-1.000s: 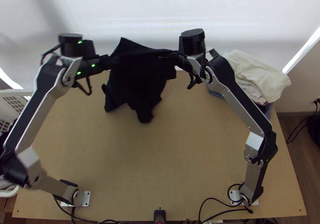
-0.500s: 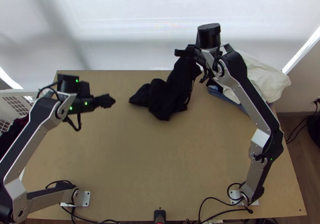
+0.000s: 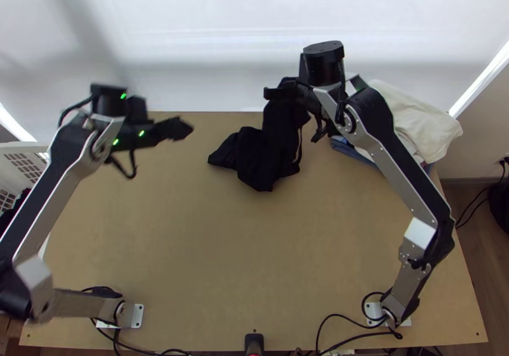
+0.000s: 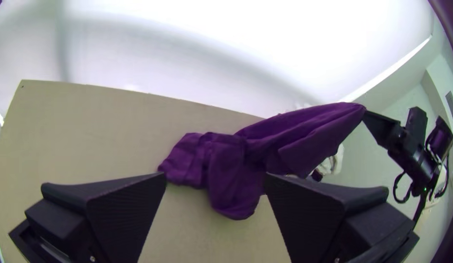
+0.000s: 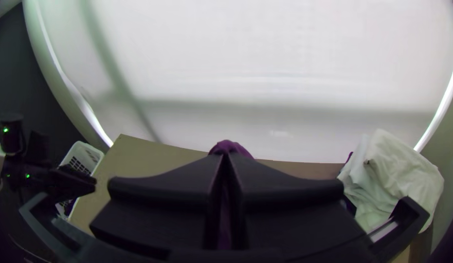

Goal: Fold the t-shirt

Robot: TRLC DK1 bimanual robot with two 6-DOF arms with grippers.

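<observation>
The dark t-shirt hangs bunched from my right gripper, its lower part by the table's far half. In the right wrist view the right gripper is shut on a bit of the t-shirt, which pokes up beyond the fingertips. My left gripper is apart from the cloth, over the far left of the table. The left wrist view has the left gripper wide open with nothing between its fingers; the t-shirt, purple there, stretches from a bunched low end up to the other arm's gripper.
A pile of folded light cloths lies at the table's far right corner, with blue cloth under it. A white basket stands off the left edge. Bare wooden tabletop spreads across the near half, and a pale screen rises behind the table.
The left gripper has let go of the t-shirt and pulled away toward the near edge, then moved somewhat toward the far edge. The right gripper carried the cloth right, then slightly back left; the shirt now hangs narrower.
</observation>
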